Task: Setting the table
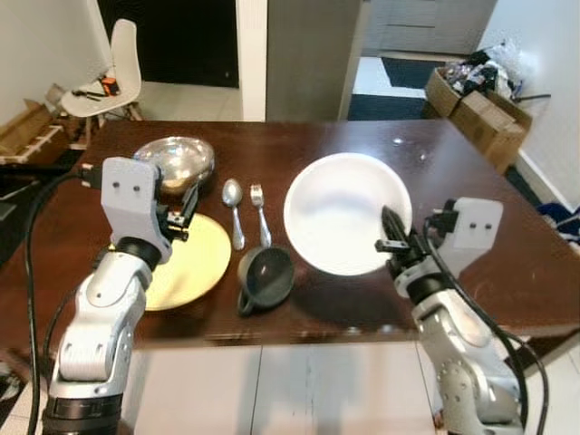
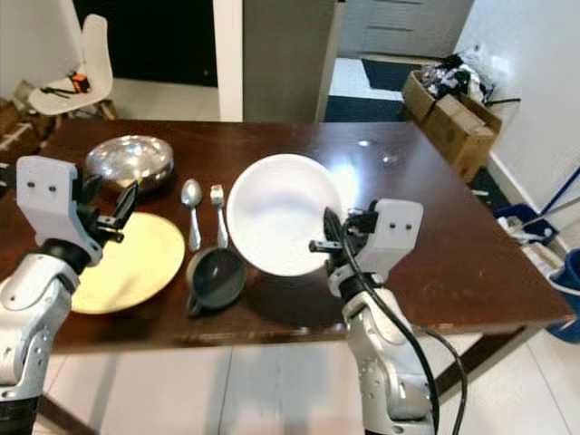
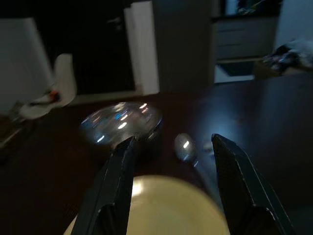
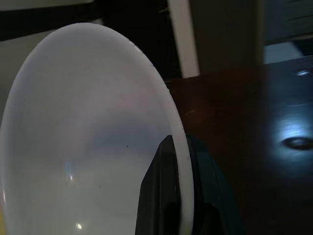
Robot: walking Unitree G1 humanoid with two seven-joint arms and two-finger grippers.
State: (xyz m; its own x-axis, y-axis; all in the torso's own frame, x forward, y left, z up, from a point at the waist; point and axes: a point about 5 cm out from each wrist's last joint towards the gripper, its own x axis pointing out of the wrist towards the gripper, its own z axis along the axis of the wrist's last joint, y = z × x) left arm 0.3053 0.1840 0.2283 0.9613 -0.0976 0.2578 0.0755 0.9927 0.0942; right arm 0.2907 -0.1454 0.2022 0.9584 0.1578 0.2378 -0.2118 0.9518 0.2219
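Home dining room: wooden table [image 1: 507, 263], chair [image 1: 113, 77]

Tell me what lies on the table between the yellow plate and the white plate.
In the left eye view, a spoon and fork lie side by side between the yellow plate and white plate, with a dark cup nearer the robot.

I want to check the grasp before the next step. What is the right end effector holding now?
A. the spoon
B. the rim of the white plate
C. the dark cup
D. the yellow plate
B: the right end effector is shut on the rim of the white plate, with one finger inside the rim and one outside in the right wrist view.
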